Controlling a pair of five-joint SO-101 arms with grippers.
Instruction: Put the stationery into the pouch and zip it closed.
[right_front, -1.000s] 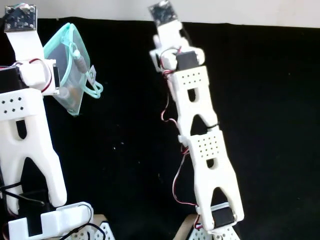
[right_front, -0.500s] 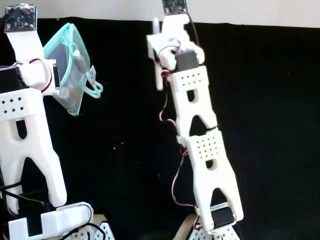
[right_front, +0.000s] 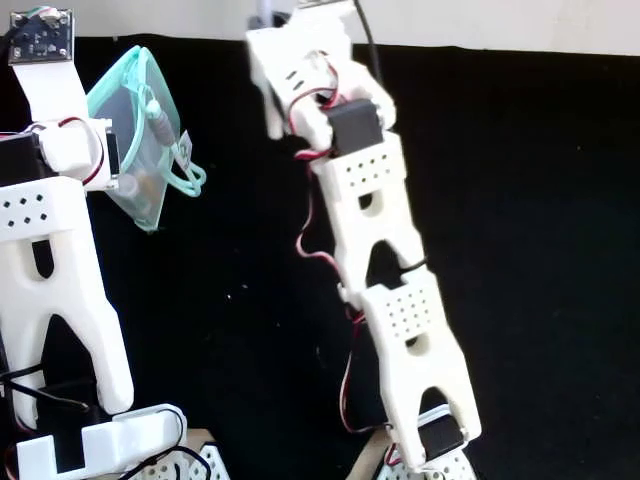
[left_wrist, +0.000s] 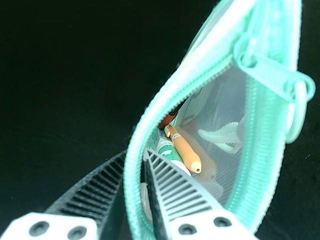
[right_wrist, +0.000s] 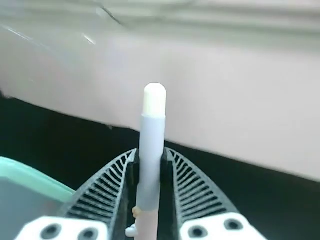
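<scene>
My left gripper (left_wrist: 136, 157) is shut on the rim of the mint mesh pouch (left_wrist: 260, 150) and holds it up off the table with its zip open. Inside lie an orange pen (left_wrist: 184, 150) and a green-and-white item (left_wrist: 169, 151). The zip pull (left_wrist: 267, 65) hangs at the mouth's far end. In the high view the pouch (right_front: 140, 130) hangs at the back left. My right gripper (right_wrist: 150, 152) is shut on a grey pen with a white tip (right_wrist: 152, 115), upright in the jaws. That gripper (right_front: 275, 75) is at the table's far edge, right of the pouch (right_wrist: 20, 185).
A black cloth (right_front: 520, 200) covers the table, ending at a pale wall (right_wrist: 240, 100) behind. Both arm bases (right_front: 120, 440) stand at the front edge. Red and black cables (right_front: 310, 230) run along the right arm. Open room lies to the right.
The right arm has swung left toward the pouch, carrying the pen, and its gripper has turned. The left arm and the pouch have stayed still.
</scene>
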